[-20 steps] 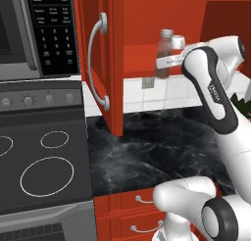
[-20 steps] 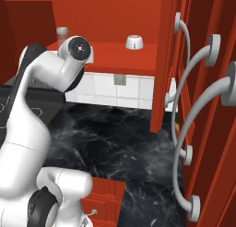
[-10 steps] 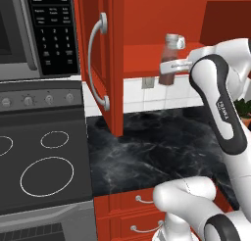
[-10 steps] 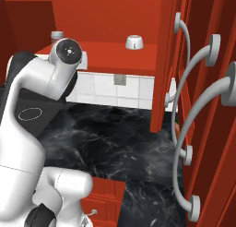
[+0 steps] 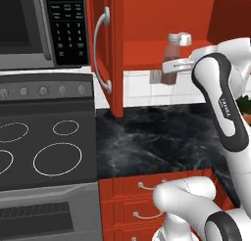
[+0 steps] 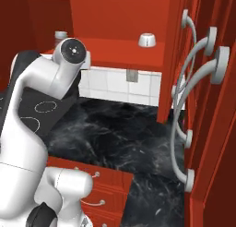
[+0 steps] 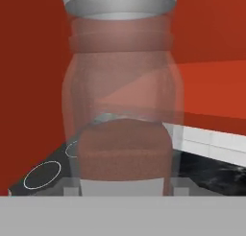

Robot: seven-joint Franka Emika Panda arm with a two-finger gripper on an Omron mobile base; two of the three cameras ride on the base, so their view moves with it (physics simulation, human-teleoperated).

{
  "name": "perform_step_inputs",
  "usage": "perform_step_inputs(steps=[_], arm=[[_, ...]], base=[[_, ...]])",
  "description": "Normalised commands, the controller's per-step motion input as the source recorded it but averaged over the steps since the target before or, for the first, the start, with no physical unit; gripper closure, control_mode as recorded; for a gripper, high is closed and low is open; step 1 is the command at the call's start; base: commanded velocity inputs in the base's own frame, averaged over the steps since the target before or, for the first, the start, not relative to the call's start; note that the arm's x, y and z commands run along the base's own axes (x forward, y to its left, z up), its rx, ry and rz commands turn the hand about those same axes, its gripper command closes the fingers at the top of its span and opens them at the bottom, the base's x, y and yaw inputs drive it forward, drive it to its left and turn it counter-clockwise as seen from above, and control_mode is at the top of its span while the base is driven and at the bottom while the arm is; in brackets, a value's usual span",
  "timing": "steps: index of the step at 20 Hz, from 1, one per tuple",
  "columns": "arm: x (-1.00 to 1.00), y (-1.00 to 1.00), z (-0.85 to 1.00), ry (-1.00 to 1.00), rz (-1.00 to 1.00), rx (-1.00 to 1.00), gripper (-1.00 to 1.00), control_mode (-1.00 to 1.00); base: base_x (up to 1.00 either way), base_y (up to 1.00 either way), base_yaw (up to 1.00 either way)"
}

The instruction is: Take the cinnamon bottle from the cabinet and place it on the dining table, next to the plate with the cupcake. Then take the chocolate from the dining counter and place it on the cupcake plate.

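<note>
1 cinnamon bottle (image 5: 172, 59), 1 white cup (image 6: 146, 40), 1 microwave (image 5: 39, 27).

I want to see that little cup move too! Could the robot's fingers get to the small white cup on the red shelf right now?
Probably not now: the fingers look closed around the tall clear bottle with reddish-brown contents, while the small white cup sits apart along the red shelf.

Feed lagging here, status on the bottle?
Pincer shut on bottle. Bottle upright, level with cabinet shelf. Open door on its left; white cup further along shelf.
</note>
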Motion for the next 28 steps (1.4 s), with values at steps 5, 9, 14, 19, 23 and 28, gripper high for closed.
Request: perform_step_inputs(steps=[5, 9, 14, 19, 23, 28], arm=[[0.0, 0.0, 0.0, 0.0, 0.0, 0.0, 1.0, 1.0], [0.0, 0.0, 0.0, 0.0, 0.0, 0.0, 1.0, 1.0], [0.0, 0.0, 0.0, 0.0, 0.0, 0.0, 1.0, 1.0], [0.0, 0.0, 0.0, 0.0, 0.0, 0.0, 1.0, 1.0], [0.0, 0.0, 0.0, 0.0, 0.0, 0.0, 1.0, 1.0], [0.0, 0.0, 0.0, 0.0, 0.0, 0.0, 1.0, 1.0]], base=[[-0.34, 0.17, 0.26], [-0.37, 0.32, 0.04], [-0.61, 0.29, 0.1], [-0.51, 0.45, 0.53], [-0.19, 0.28, 0.93], [-0.13, 0.18, 0.99]])
